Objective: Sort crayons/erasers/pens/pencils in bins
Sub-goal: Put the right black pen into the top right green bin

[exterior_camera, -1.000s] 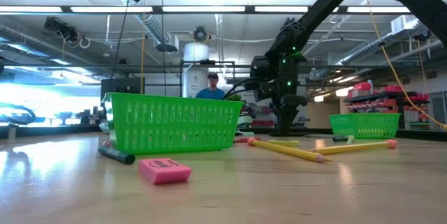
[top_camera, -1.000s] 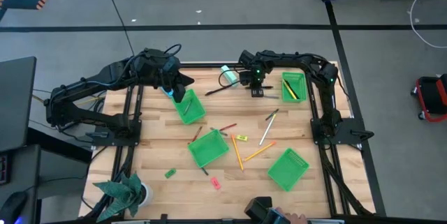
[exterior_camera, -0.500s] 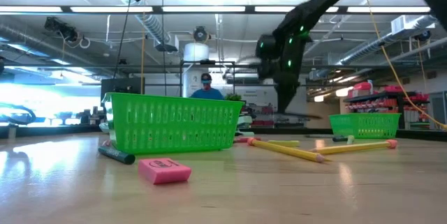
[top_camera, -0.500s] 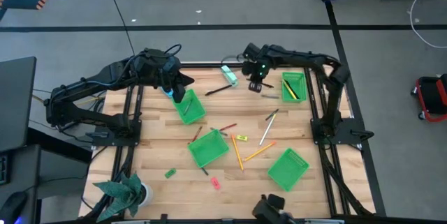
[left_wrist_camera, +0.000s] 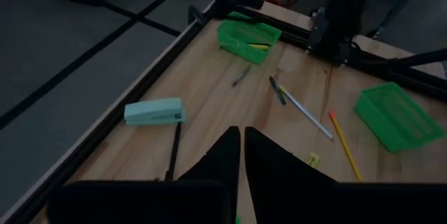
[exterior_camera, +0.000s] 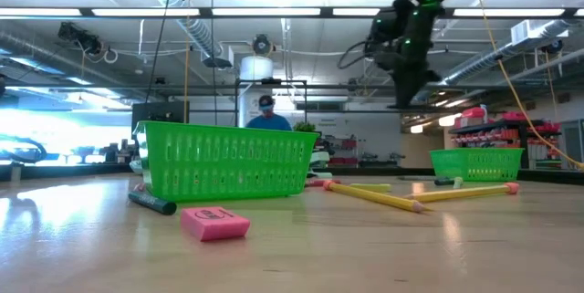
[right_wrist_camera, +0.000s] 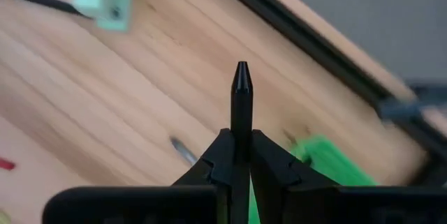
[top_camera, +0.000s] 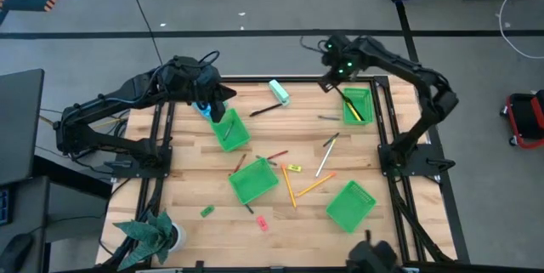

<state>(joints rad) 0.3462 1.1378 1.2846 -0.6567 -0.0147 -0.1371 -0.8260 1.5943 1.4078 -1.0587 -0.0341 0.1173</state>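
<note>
We see the right gripper (right_wrist_camera: 241, 155) raised above the far edge of the bench (top_camera: 187, 184), its fingers pinched on a slim dark pen (right_wrist_camera: 242, 105) that stands up between them. Just beside and below this gripper sits the far-right bin (top_camera: 358, 105), already holding a yellow stick and a dark one. A short dark stick (top_camera: 329, 118) lies on the wood below the gripper, near that bin, and the teal-and-white block (top_camera: 279, 92) rests farther off along the far edge, with another dark pen (top_camera: 267, 109) just beside it.

The left gripper (left_wrist_camera: 242, 155) hangs over the far-left bin (top_camera: 229, 130), fingers drawn together with only a sliver between them and nothing in them that we can see.

Toward the middle of the bench, well apart from both grippers, we find a third bin (top_camera: 253, 180) with reddish crayons (top_camera: 276, 155) near it, orange and yellow pencils (top_camera: 315, 185) fanned beside it, and a small yellow eraser (top_camera: 294, 168) between them. The fourth bin (top_camera: 350, 206) sits at the near right. A green eraser (top_camera: 206, 211) and a pink eraser (exterior_camera: 214, 223) lie near the front edge
</note>
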